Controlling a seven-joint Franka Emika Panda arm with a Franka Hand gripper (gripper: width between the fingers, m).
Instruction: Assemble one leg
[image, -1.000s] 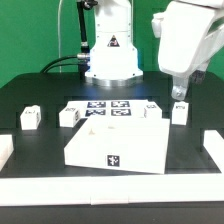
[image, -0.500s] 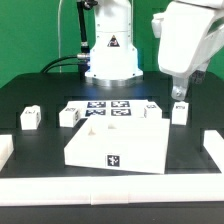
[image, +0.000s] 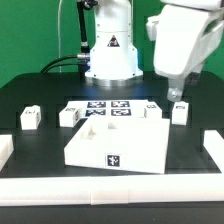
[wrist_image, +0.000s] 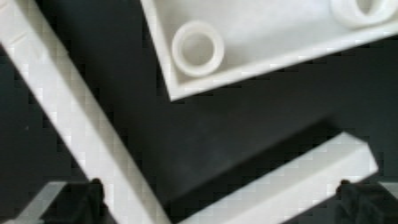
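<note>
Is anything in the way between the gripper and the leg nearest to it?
Nothing visible. The gripper hangs in front of the leg at the exterior view's right, with only open space between them. The panel sits off to the side, clear of that path.

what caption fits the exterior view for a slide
Open gripper hovers near small white plastic leg beside large white square panel

Green backdrop (image: 30, 40) behind black table (image: 40, 140)

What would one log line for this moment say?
gripper: open, empty | leg: on table, not held | panel: untouched
</note>
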